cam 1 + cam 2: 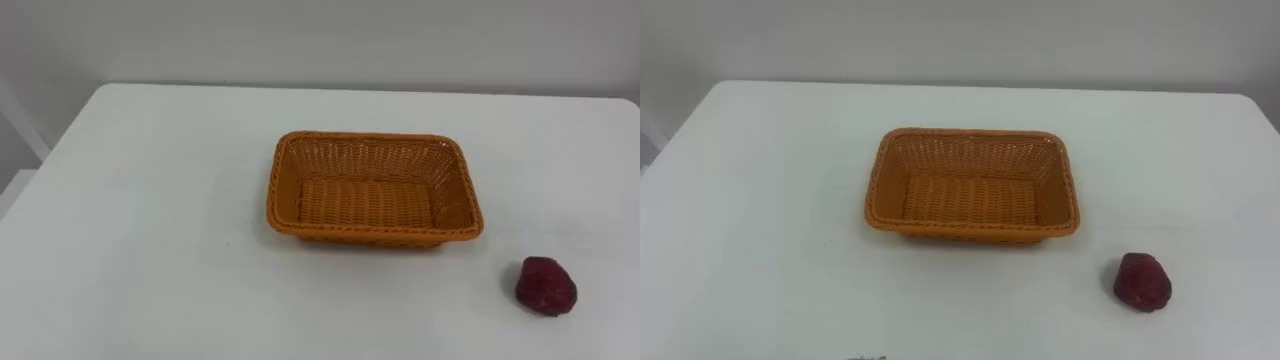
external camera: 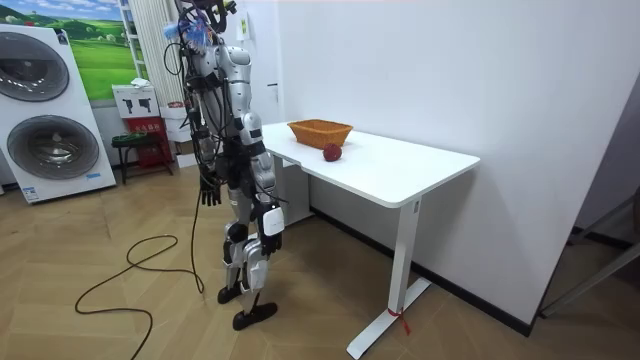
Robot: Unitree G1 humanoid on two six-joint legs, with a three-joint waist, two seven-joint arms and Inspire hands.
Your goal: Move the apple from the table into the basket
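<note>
A dark red apple (image 1: 545,286) lies on the white table (image 1: 150,220) near its front right part, also seen in the room view as the apple (image 2: 332,152). An orange wicker basket (image 1: 372,232) stands empty at the table's middle, to the left of the apple and further back, a short gap apart. In the room view I stand at the table's long side, facing the wall. My left hand (image 2: 208,190) hangs at my side with relaxed fingers and holds nothing. My right hand (image 2: 271,221) hangs low beside my hip, below the tabletop.
The table's far edge (image 1: 360,90) runs along a white wall. Behind me in the room view stand two washing machines (image 2: 55,130) and a small dark stool (image 2: 145,140). The wooden floor (image 2: 120,320) around me is open.
</note>
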